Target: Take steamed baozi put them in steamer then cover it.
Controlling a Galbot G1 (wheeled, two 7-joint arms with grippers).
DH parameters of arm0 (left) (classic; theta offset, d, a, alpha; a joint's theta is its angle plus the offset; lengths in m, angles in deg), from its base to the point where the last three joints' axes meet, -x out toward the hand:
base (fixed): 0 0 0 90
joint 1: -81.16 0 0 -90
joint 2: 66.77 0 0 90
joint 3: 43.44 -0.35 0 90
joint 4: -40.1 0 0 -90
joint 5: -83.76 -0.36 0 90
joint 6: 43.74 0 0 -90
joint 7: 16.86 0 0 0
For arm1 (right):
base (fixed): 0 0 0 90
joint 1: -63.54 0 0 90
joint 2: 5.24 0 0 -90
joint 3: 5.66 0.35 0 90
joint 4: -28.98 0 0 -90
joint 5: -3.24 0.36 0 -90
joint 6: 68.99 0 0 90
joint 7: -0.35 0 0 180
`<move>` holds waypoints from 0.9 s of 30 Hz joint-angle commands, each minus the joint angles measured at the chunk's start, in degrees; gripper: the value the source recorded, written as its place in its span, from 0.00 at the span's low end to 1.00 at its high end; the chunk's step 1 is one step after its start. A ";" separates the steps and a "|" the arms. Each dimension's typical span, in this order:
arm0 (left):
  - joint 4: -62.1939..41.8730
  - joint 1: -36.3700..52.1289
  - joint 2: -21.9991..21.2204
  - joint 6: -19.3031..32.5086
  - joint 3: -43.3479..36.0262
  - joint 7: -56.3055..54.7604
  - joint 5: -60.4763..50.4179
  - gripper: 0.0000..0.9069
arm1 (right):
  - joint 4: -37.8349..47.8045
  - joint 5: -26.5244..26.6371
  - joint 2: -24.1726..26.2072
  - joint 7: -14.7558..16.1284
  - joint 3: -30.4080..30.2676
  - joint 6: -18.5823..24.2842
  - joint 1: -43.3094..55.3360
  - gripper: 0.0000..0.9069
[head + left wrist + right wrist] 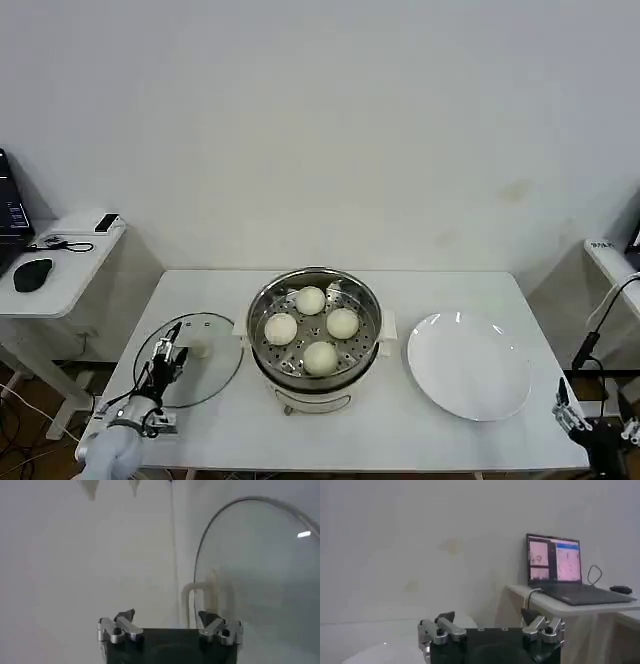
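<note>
Four steamed baozi (311,300) sit inside the steamer (316,340). The left end effector (166,360), released, hovers over the cover (205,372); an off-centre grasp risks slipping off its handle (200,602).

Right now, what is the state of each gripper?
Left gripper: open, holding nothing, over the cover.
Right gripper: open, empty, beside the table.

Black gripper (167,622) body, silver knuckles — dark fingertips (126,615), grey forearm
</note>
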 commanded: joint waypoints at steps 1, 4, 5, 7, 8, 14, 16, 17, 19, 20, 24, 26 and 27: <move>-3.81 3.15 -0.19 -0.06 -0.69 0.00 -0.59 0.37 | 0.59 -0.64 -0.13 0.14 -0.01 0.29 -0.04 1.00; -4.03 3.59 -0.38 -0.06 -0.86 0.16 -0.74 0.00 | 0.81 -0.76 -0.18 0.20 -0.10 0.36 -0.01 1.00; -4.08 3.63 -0.42 -0.08 -0.96 0.25 -0.74 0.00 | 0.88 -0.83 -0.19 0.20 -0.11 0.44 0.02 1.00; -4.40 3.81 -0.58 -0.10 -1.11 0.44 -0.91 0.00 | 1.07 -0.93 -0.19 0.23 -0.13 0.49 0.14 1.00; -4.79 3.97 -0.66 -0.07 -1.19 0.44 -0.91 0.00 | 1.11 -0.92 -0.19 0.24 -0.13 0.50 0.18 1.00; -6.97 4.83 -1.23 0.34 -1.26 0.68 -1.30 0.00 | 0.84 -1.08 -0.11 0.24 -0.07 0.71 0.13 1.00; -7.05 4.83 -1.27 0.32 -1.21 0.75 -1.39 0.00 | 0.76 -1.14 -0.07 0.26 -0.05 0.73 0.10 1.00; -7.04 4.82 -1.33 0.29 -1.09 0.82 -1.48 0.00 | 0.76 -1.15 -0.07 0.25 -0.05 0.72 0.09 1.00; -6.82 4.63 -1.33 0.26 -0.82 0.96 -1.54 0.00 | 0.71 -1.26 -0.11 0.28 -0.13 0.80 0.10 1.00; -6.64 4.48 -1.33 0.28 -0.68 0.89 -1.45 0.00 | 0.67 -1.33 -0.13 0.30 -0.18 0.85 0.05 1.00; -5.44 3.52 -1.42 0.42 0.21 0.14 -1.16 0.00 | 0.46 -1.66 -0.20 0.35 -0.54 1.16 -0.15 1.00; -5.07 3.09 -1.55 0.43 0.62 -0.47 -0.95 0.00 | 0.42 -1.77 -0.18 0.35 -0.74 1.21 -0.18 1.00; -4.80 2.76 -1.71 0.48 0.93 -1.01 -0.80 0.00 | 0.39 -1.90 -0.20 0.34 -0.92 1.32 -0.23 1.00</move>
